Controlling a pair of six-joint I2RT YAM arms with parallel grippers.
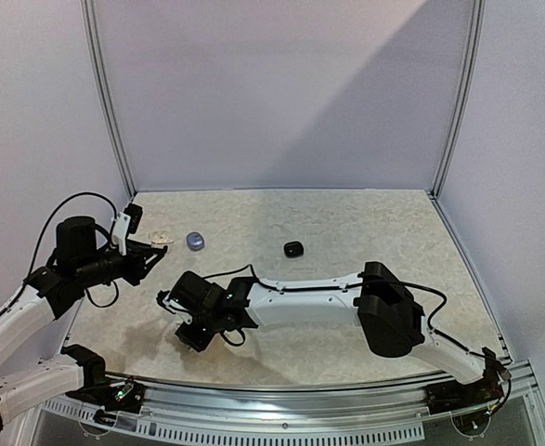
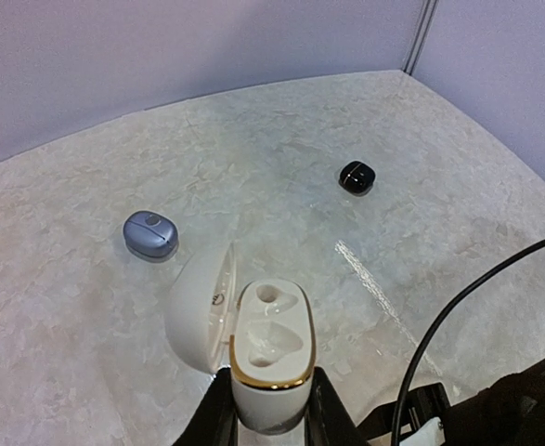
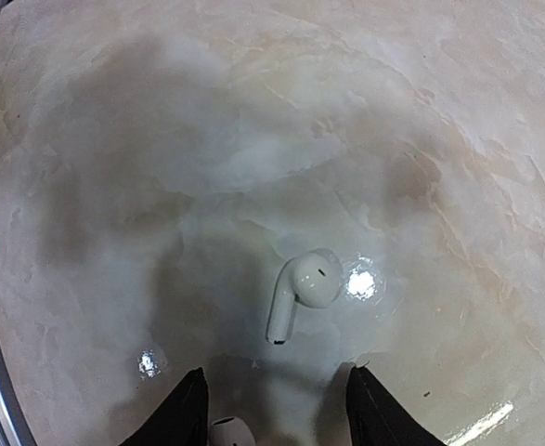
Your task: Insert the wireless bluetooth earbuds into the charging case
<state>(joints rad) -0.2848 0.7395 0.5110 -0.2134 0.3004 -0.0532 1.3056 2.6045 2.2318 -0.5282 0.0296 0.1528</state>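
Right gripper point(image 3: 274, 386) at bottom centre of its wrist view, fingers spread wide. White earbud point(image 3: 302, 286) lies on the table point(image 3: 421, 121) just above the gap, touching neither finger. Left gripper point(image 2: 269, 386) clamps the open white charging case point(image 2: 270, 339) at bottom centre, lid swung left.

Bare tbl point(image 3: 393, 139) around wht earbud point(image 3: 304, 283)

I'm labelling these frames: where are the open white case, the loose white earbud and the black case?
open white case point(image 2: 272, 319): left wrist view, on its inner tray.
white earbud point(image 3: 315, 277): right wrist view, on its rounded head.
black case point(image 2: 356, 177): left wrist view, on its top.
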